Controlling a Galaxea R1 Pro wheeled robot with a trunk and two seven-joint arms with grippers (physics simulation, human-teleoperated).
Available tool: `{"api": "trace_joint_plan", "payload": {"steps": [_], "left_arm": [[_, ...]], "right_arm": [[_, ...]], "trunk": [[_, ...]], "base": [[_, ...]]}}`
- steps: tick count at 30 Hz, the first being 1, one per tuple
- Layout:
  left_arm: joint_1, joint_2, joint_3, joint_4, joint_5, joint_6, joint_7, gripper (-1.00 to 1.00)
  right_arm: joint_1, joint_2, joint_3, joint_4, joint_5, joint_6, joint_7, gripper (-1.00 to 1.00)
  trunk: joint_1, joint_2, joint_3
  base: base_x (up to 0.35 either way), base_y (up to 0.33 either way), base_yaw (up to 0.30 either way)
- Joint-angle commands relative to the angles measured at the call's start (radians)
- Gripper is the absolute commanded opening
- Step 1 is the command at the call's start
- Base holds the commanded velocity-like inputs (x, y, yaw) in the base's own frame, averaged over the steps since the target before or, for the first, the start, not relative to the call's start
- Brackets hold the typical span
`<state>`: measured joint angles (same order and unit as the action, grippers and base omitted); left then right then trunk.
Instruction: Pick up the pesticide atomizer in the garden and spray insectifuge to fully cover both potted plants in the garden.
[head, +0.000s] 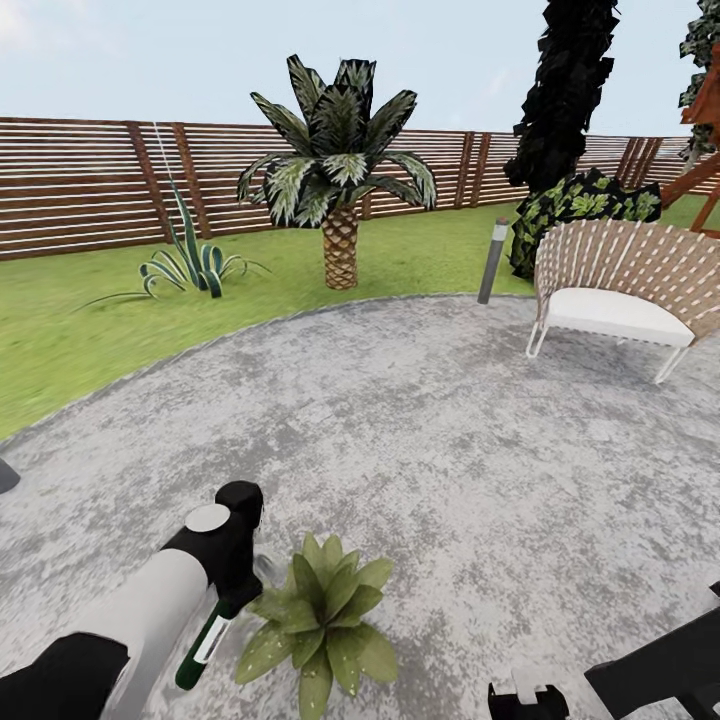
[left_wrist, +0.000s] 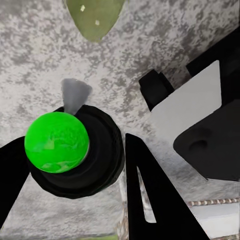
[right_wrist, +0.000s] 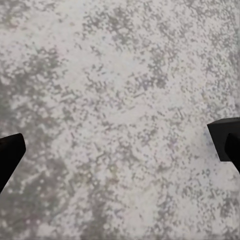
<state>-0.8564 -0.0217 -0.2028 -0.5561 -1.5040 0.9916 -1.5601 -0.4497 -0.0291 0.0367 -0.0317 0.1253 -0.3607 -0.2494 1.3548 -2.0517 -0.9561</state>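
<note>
The robot stood on the round gravel patio (head: 450, 420), with its left gripper (head: 228, 590) low beside a potted plant (head: 320, 620). Its jaws were closed on the spray bottle (head: 205, 640), a slim dark green bottle with a white label, hanging tilted just to the left of the plant's leaves. From the left wrist, the bottle's bright green top (left_wrist: 56, 142) sat in a black ring between the dark fingers (left_wrist: 150, 195), with one leaf tip (left_wrist: 95, 17) beyond it. The right gripper (right_wrist: 120, 145) hung over bare gravel, its jaws spread wide. Past the patio there was lawn (head: 90, 330), a palm (head: 338, 190), a striped agave (head: 190, 265), a grey lamp post (head: 493, 262) and a slatted fence (head: 90, 185), with a woven chair on the patio near its far edge
</note>
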Motion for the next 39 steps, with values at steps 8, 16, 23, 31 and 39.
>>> {"api": "trace_joint_plan", "payload": {"steps": [8, 16, 23, 31, 39], "left_arm": [[-0.055, 0.060, -0.001, 0.027, -0.006, 0.008, -0.011, -1.00], [-0.052, 0.055, -0.001, 0.032, -0.006, 0.009, -0.011, -1.00], [-0.052, 0.009, 0.002, 0.033, -0.005, 0.010, -0.011, -1.00], [-0.050, -0.018, -0.001, 0.034, -0.005, 0.010, -0.011, -1.00], [-0.051, -0.020, -0.001, 0.033, -0.005, 0.010, -0.011, -1.00]], "right_arm": [[-0.001, 0.000, 0.002, 0.000, 0.009, 0.000, -0.008, 1.00], [-0.001, 0.000, 0.002, -0.001, 0.008, 0.000, -0.008, 1.00], [-0.001, 0.000, 0.002, -0.001, 0.008, 0.000, -0.008, 1.00], [0.000, 0.001, 0.002, 0.001, 0.008, 0.000, -0.008, 1.00], [0.000, 0.001, 0.003, 0.001, 0.009, -0.001, -0.008, 1.00]], "trunk": [[0.000, 0.000, -0.002], [0.000, 0.000, -0.010], [0.000, 0.000, -0.010], [0.000, 0.000, -0.010], [0.000, 0.000, -0.010]], "base": [[0.000, 0.000, 0.000], [0.000, 0.000, 0.000], [0.074, -0.121, 0.000], [-0.093, -0.246, 0.000], [-0.056, -0.067, 0.000]]}}
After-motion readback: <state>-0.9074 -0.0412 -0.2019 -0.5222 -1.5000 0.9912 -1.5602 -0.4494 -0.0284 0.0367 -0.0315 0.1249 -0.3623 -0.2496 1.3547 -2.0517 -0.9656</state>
